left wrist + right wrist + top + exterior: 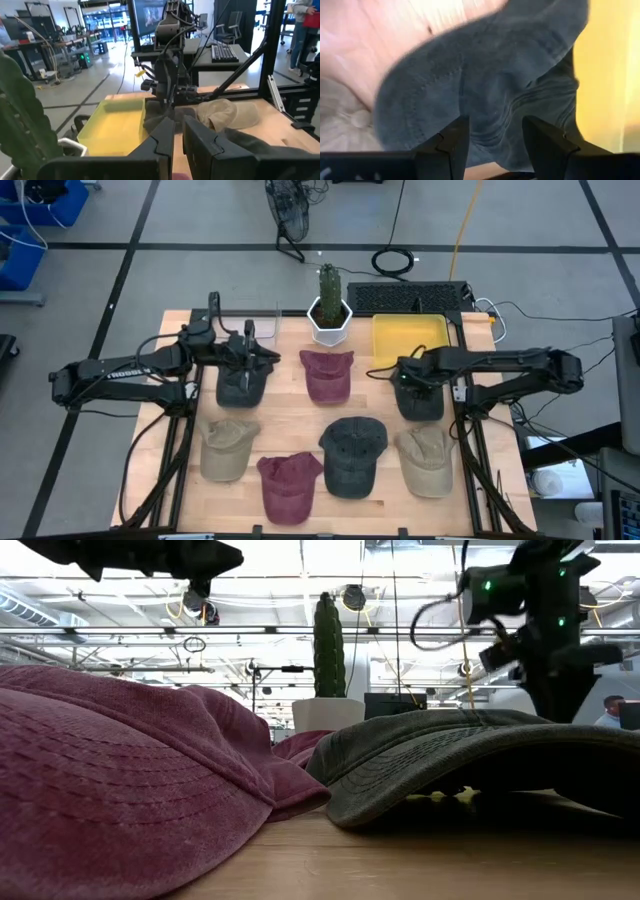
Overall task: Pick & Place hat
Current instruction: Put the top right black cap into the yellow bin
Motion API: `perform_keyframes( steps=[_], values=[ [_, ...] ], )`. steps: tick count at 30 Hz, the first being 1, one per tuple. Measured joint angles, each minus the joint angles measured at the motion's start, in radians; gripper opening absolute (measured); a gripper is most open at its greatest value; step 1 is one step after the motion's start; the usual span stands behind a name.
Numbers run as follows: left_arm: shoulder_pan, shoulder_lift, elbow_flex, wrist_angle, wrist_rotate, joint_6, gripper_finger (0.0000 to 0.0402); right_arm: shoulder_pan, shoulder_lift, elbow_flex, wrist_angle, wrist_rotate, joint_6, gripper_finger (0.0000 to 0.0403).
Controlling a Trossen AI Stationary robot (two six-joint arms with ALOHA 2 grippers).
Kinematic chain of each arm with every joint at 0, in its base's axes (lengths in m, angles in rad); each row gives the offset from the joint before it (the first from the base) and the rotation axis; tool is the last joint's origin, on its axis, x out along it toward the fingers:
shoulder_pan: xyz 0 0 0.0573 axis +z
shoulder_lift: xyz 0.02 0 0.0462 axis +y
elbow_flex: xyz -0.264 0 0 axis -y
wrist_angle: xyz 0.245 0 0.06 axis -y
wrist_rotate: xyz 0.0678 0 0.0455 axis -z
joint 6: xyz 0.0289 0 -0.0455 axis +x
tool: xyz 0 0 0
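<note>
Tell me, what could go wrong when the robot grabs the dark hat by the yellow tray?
The right gripper hangs open just above the dark cap, so it might pinch only a fold of cloth and the cap could slip out. The tan cap and yellow tray lie close beside it, so the fingers might bump or drag them. The left gripper is over another dark cap, well away.
</note>
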Motion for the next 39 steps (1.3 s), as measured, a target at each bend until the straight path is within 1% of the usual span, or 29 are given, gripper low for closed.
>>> perform_keyframes(
  steps=[5,10,18,21,25,35,37,39],
  values=[
    [0.0,0.0,0.0,-0.028,0.0,0.004,0.0047,-0.014,0.041,-0.002,0.01,-0.016,-0.01,0.0169],
    [0.0,0.0,-0.001,-0.031,0.0,0.008,0.0047,-0.014,0.04,-0.004,0.031,-0.046,-0.017,0.0169],
    [0.0,0.0,-0.001,-0.031,0.0,0.007,0.0047,-0.014,0.044,-0.024,0.059,-0.047,-0.017,0.0169],
    [0.0,0.0,-0.001,-0.031,-0.001,0.008,0.0047,-0.014,0.044,-0.024,0.059,-0.048,-0.017,0.0162],
    [0.0,0.0,-0.001,-0.031,-0.001,0.01,0.0047,-0.014,0.044,-0.024,0.06,-0.069,-0.021,0.0129],
    [0.001,0.0,-0.001,-0.031,-0.002,0.01,0.0047,-0.014,0.044,-0.024,0.059,-0.07,-0.024,0.0016],
    [0.001,0.0,-0.001,-0.031,-0.002,0.01,0.0047,-0.013,0.044,-0.024,0.06,-0.073,-0.026,0.0005],
    [0.001,0.0,-0.001,-0.031,-0.002,0.01,0.0047,-0.013,0.044,-0.024,0.06,-0.083,-0.028,0.0006]
  ],
)
